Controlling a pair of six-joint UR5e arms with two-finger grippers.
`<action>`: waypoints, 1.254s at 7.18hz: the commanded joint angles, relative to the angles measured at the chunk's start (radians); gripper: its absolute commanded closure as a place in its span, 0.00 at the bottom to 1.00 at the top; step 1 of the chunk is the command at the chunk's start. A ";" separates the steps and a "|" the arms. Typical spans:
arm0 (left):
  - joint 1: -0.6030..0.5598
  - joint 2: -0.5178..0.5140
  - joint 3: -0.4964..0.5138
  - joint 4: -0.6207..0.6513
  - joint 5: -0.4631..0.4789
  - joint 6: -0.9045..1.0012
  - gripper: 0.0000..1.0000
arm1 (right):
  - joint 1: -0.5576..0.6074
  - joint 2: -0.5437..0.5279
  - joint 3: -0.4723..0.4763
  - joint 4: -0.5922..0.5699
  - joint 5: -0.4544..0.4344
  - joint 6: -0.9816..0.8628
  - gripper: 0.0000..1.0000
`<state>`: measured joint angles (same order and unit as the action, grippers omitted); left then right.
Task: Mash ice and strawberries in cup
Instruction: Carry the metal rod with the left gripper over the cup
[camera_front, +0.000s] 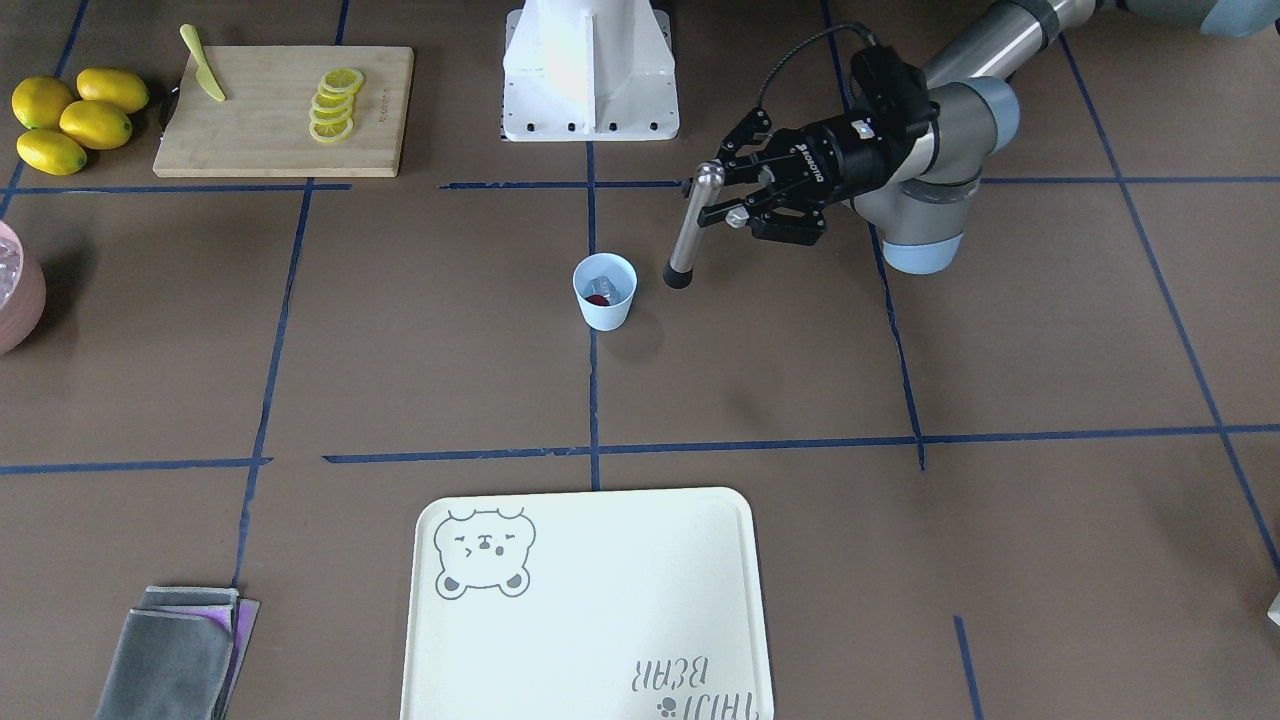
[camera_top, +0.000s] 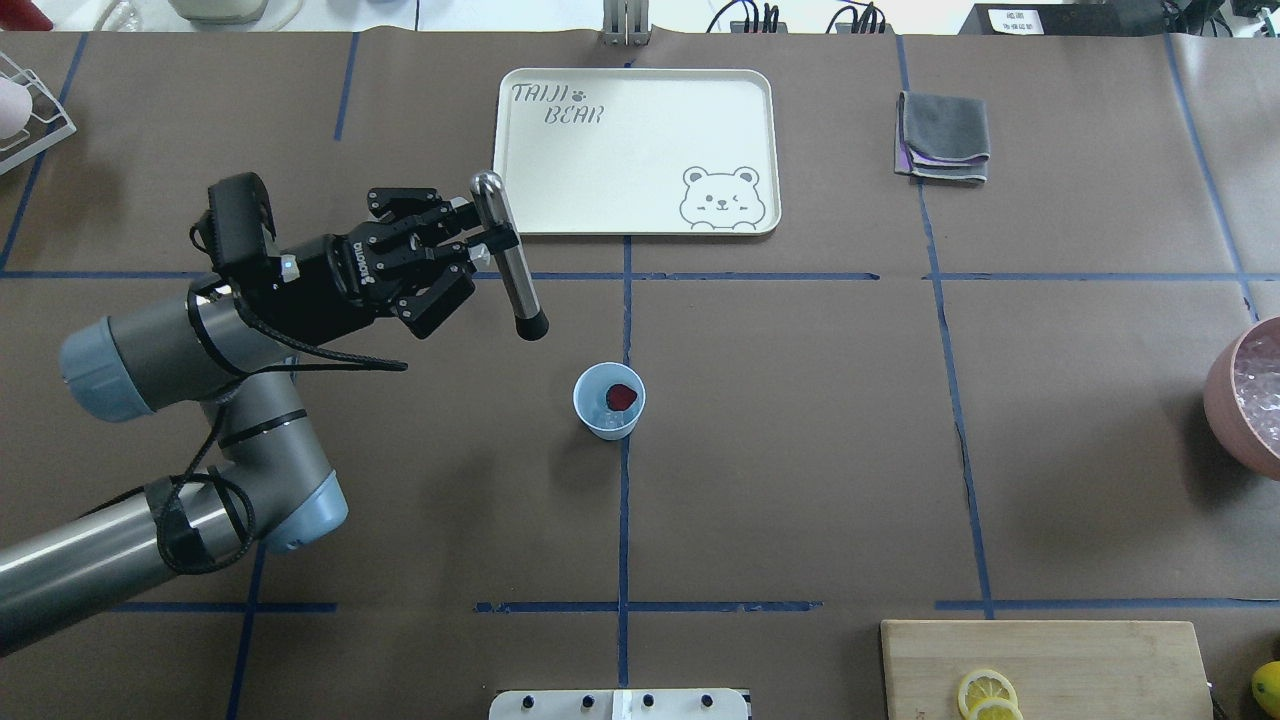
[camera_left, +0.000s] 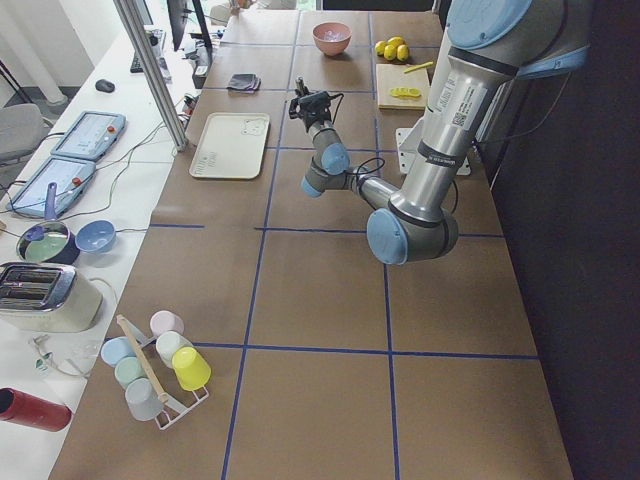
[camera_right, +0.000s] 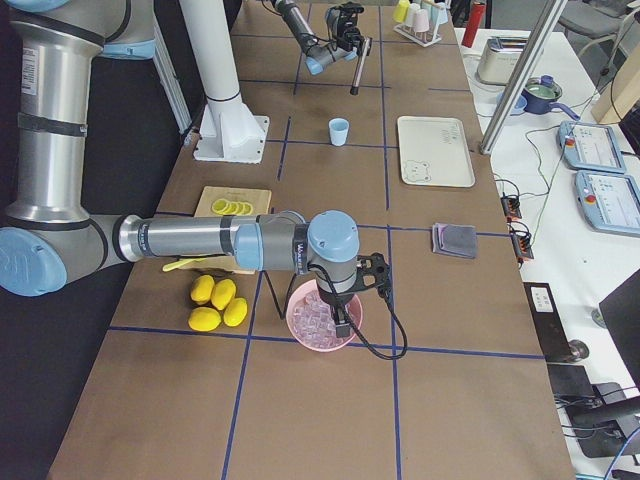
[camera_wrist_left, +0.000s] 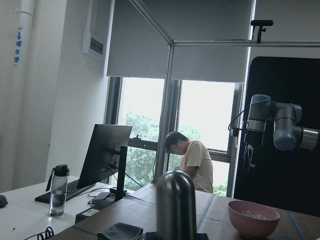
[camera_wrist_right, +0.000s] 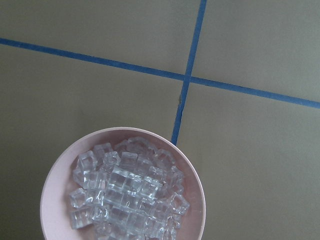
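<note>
The pale-blue cup (camera_front: 605, 292) stands upright at the table's middle, also in the overhead view (camera_top: 609, 400). Inside it lie a dark-red strawberry (camera_top: 621, 396) and a clear ice cube (camera_front: 607, 281). My left gripper (camera_front: 716, 196) is shut on a metal muddler (camera_top: 510, 262) near its rounded top. The muddler hangs tilted, with its black tip beside the cup and above the table, outside the rim. The muddler's top shows in the left wrist view (camera_wrist_left: 175, 205). My right gripper (camera_right: 341, 318) hovers over the pink bowl far from the cup; it is open.
A pink bowl (camera_wrist_right: 60, 170) of ice cubes sits at the table's right end (camera_top: 1228, 390). A white bear tray (camera_top: 640, 150) and a folded grey cloth (camera_top: 945, 135) lie on the far side. A cutting board (camera_front: 250, 120) with lemon slices, a yellow knife (camera_front: 203, 63) and whole lemons (camera_front: 70, 120) are near my base.
</note>
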<state>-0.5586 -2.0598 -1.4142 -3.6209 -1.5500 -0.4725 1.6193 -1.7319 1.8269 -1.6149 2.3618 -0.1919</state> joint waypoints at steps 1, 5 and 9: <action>0.100 -0.008 0.001 0.004 0.059 0.108 1.00 | 0.001 0.000 0.000 0.000 0.001 0.000 0.00; 0.192 -0.022 0.015 0.068 0.132 0.204 1.00 | 0.001 0.000 0.000 0.000 -0.001 0.000 0.00; 0.210 -0.084 0.089 0.074 0.166 0.212 1.00 | 0.001 -0.003 0.000 0.000 0.001 0.000 0.00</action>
<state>-0.3494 -2.1153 -1.3475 -3.5485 -1.3909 -0.2617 1.6201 -1.7352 1.8270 -1.6151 2.3623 -0.1917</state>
